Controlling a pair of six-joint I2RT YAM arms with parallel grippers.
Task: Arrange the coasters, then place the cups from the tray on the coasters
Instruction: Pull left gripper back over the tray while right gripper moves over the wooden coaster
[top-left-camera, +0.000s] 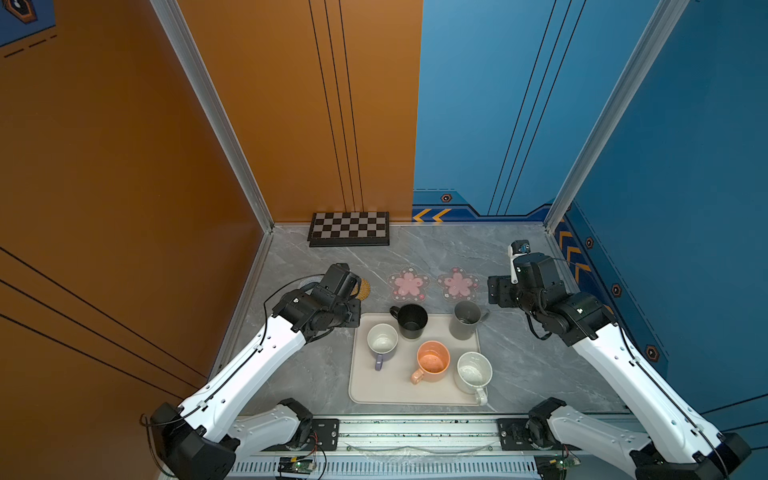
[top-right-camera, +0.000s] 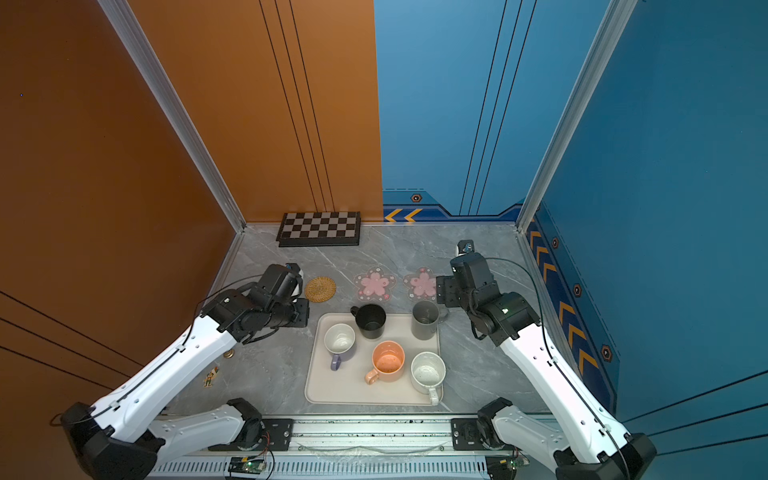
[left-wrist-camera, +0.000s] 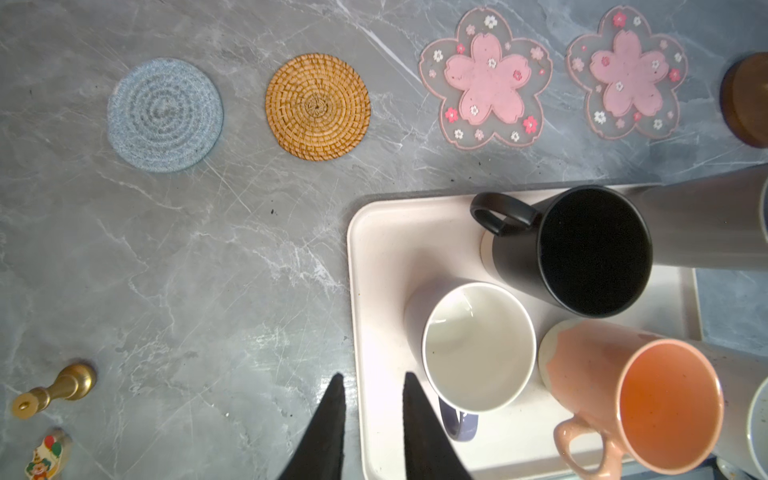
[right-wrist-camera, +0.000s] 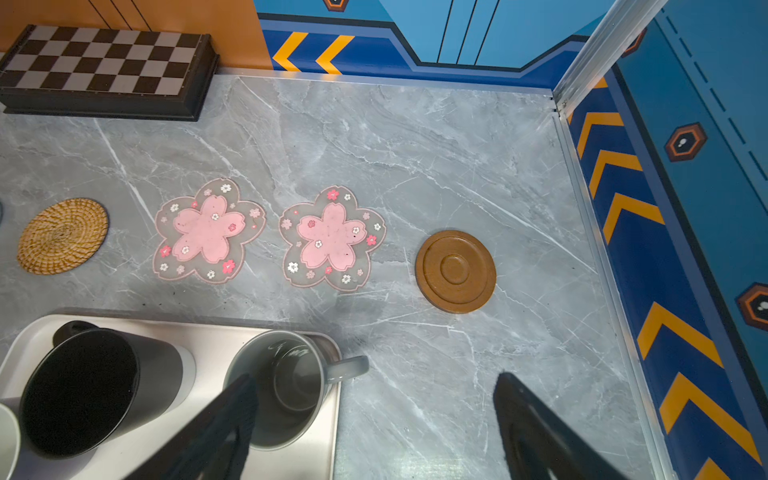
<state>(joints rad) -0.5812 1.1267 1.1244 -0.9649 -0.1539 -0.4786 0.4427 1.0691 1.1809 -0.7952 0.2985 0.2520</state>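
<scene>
1. While five cups (top-left-camera: 432, 361) sit on tray (top-left-camera: 374, 386), near centre, five coasters (top-left-camera: 409, 284) lie in row just beyond.
2. Left gripper (left-wrist-camera: 374, 376): slightly parted, empty.
3. Right gripper (right-wrist-camera: 376, 378): wide apart, empty, by tray's far-right corner.

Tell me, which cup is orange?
The orange cup in the middle of the tray, between the lavender cup and white cup. The black cup and grey cup stand behind it. No other is orange.

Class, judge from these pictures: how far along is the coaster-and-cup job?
Done: five coasters lie in a row: blue, rattan, two pink, wooden. In hand: nothing held; the right gripper stands open near the grey cup, the left gripper empty. Left: all five cups stand on the tray.
</scene>
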